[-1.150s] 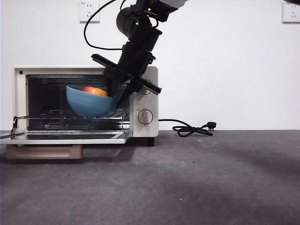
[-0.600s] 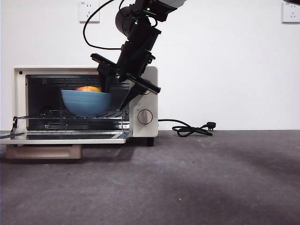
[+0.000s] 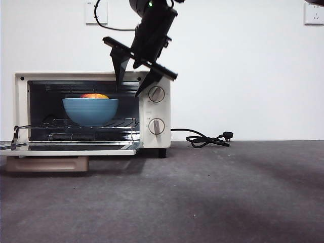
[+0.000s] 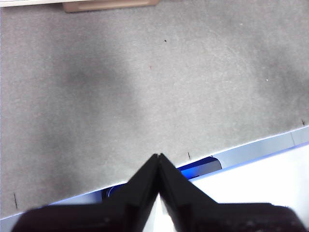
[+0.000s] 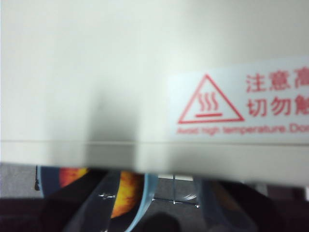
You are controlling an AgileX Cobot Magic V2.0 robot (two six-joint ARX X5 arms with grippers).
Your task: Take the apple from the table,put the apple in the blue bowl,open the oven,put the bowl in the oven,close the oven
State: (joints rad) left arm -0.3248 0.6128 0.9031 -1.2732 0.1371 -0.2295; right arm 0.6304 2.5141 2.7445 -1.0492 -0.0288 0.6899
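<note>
Blue bowl sits on the rack inside the oven, door down, apple in the bowl. Right end effector spread wide, empty, above the oven's top front edge. Left end effector pinched together over the surface.

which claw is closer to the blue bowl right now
Right. The right claw hangs open just above the oven opening, over the blue bowl resting on the rack. The left claw is shut over the table, with no bowl in its view.
</note>
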